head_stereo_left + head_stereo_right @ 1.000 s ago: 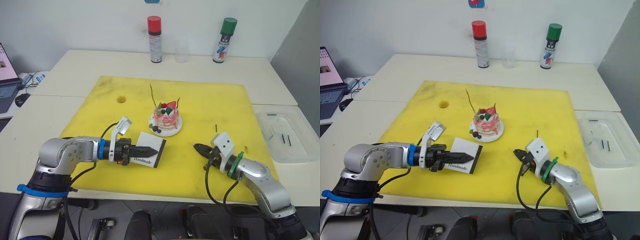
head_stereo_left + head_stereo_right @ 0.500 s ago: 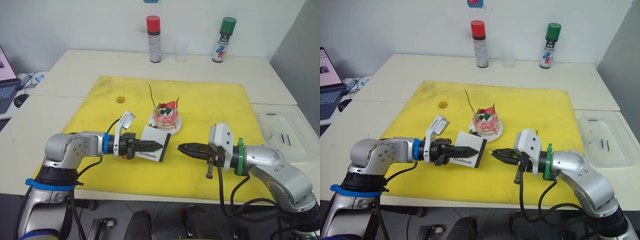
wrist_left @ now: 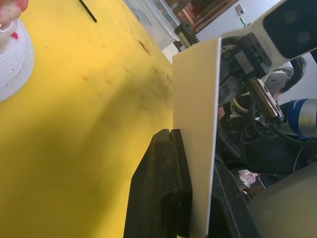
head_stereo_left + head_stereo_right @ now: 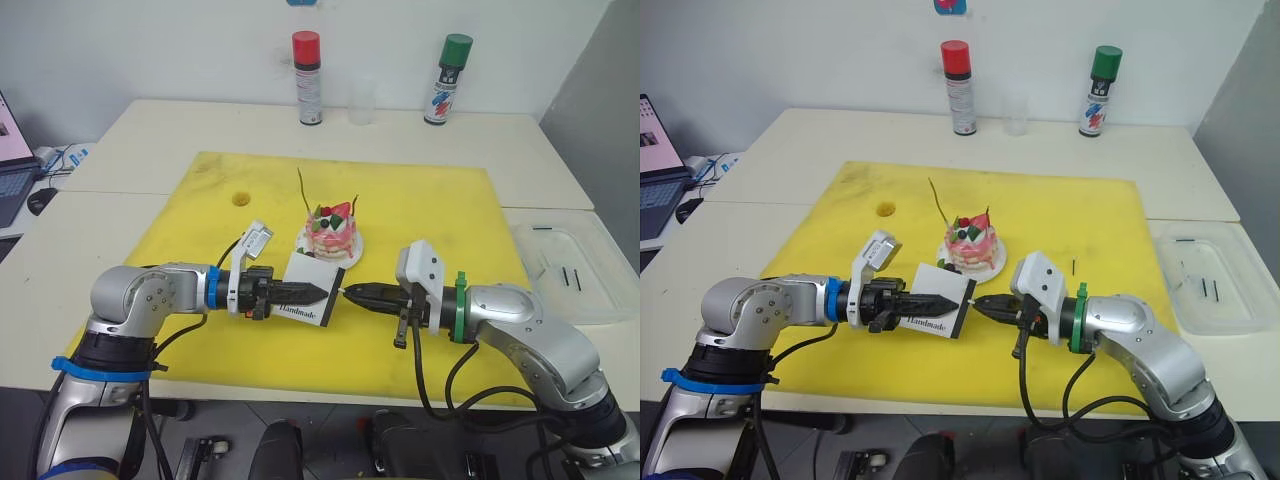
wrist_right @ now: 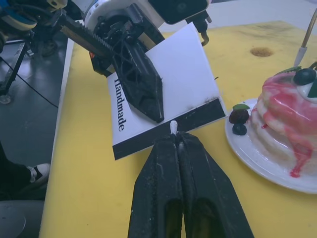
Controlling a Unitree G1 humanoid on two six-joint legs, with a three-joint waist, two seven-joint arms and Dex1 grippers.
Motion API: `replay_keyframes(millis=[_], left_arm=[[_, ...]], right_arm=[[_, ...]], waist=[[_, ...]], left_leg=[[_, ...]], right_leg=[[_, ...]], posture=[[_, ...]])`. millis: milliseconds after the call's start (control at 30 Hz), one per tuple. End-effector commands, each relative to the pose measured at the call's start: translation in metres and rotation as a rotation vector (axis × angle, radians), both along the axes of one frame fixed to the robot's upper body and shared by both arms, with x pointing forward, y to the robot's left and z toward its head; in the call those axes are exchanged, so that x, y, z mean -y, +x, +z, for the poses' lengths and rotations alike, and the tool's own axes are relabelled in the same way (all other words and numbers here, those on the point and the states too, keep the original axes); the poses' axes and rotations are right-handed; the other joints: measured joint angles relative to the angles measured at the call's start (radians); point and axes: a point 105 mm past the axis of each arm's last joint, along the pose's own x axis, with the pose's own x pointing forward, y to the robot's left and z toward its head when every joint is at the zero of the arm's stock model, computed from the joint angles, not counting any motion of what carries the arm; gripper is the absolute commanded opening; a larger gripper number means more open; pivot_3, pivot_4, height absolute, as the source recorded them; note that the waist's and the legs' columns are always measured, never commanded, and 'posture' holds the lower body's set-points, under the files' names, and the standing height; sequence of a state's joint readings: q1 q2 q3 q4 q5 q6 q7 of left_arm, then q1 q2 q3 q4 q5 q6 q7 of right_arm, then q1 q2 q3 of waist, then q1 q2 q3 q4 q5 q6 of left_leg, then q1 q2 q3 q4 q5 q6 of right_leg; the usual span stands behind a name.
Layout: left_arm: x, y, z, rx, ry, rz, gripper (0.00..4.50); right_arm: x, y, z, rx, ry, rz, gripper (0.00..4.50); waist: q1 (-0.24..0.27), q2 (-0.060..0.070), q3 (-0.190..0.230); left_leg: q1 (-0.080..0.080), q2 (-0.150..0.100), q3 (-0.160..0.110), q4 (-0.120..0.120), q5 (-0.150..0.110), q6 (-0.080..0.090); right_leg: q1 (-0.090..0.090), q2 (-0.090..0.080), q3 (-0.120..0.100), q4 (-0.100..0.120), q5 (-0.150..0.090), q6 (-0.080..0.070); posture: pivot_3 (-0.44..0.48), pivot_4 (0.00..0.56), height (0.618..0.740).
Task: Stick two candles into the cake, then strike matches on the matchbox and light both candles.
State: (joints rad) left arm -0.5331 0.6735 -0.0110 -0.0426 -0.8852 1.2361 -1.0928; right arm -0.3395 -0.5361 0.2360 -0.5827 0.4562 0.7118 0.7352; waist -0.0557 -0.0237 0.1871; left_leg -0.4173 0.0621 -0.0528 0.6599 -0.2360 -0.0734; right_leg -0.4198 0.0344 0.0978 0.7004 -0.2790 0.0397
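- Matchbox [image 4: 311,287], pinched by the left pincer [image 4: 305,293] beside the cake [image 4: 331,230], is lifted off the surface.
- Right pincer [image 5: 174,135], pressed together on a match [image 5: 173,127], has swung in; its tip now meets the dark strip, ready to strike.

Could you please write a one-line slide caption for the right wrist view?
Right claw presses a match tip to the matchbox striking strip, held by the left claw.

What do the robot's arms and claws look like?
Both arms are shiny silver metal tubes with black cables looping underneath. The left arm has a blue ring at its wrist, the right a green one. Each carries a white camera block. The left claw and right claw are black, pointed and ridged.
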Motion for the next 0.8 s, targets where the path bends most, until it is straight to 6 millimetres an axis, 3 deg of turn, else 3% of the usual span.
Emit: replay_keyframes(millis=[33,633,733,800], left_arm=[[0.003,-0.003,0.010,0.039,-0.027,-0.025,0.00],[0.005,-0.006,0.008,0.038,-0.027,-0.026,0.00],[0.006,-0.008,0.006,0.039,-0.023,-0.039,0.00],[0.004,-0.013,0.005,0.035,-0.018,-0.042,0.00]], right_arm=[[-0.004,-0.001,0.005,0.032,-0.001,0.004,0.05],[-0.009,0.010,-0.003,0.028,-0.047,-0.074,0.05],[-0.007,0.026,0.008,0.074,-0.007,-0.181,0.05],[0.000,0.039,0.027,0.169,0.027,-0.257,0.05]], waist=[[0.000,0.000,0.000],[0.000,0.000,0.000],[0.000,0.000,0.000],[-0.001,0.000,0.000]], left_leg=[[0.000,0.000,0.000,0.000,0.000,0.000],[0.000,0.000,0.000,0.000,0.000,0.000],[0.000,0.000,0.000,0.000,0.000,0.000],[0.000,0.000,0.000,0.000,0.000,0.000]], right_leg=[[0.000,0.000,0.000,0.000,0.000,0.000],[0.000,0.000,0.000,0.000,0.000,0.000],[0.000,0.000,0.000,0.000,0.000,0.000],[0.000,0.000,0.000,0.000,0.000,0.000]], posture=[[0.000,0.150,0.704],[0.000,0.150,0.704],[0.000,0.150,0.704],[0.000,0.150,0.704]])
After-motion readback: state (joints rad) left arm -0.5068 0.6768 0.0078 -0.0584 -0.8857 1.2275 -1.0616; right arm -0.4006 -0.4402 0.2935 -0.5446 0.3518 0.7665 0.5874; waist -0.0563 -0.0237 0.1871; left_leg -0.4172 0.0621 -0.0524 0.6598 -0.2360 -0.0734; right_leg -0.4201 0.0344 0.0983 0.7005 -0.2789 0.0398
